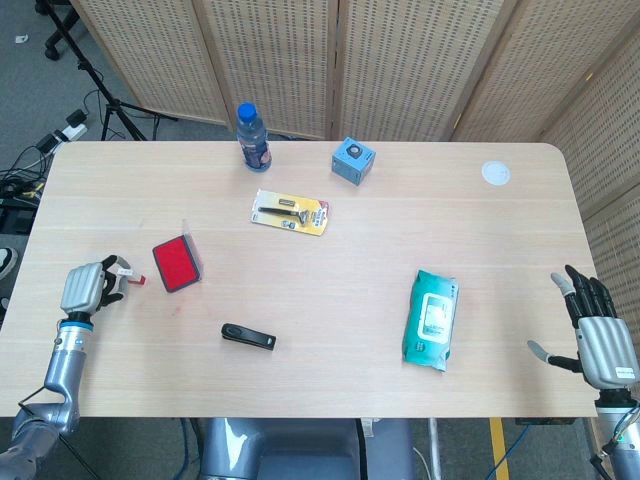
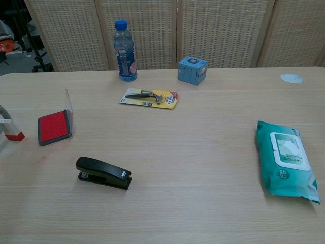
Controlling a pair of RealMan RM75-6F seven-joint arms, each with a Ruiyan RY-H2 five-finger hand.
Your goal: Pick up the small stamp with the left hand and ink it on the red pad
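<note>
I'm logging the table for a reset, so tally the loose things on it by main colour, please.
Red: 2, the ink pad and the small stamp held by the left hand
Blue: 2, the bottle and the cube
Black: 1, the stapler
Yellow: 1, the razor card
Teal: 1, the wipes pack
White: 1, the round lid
Total: 8
</note>
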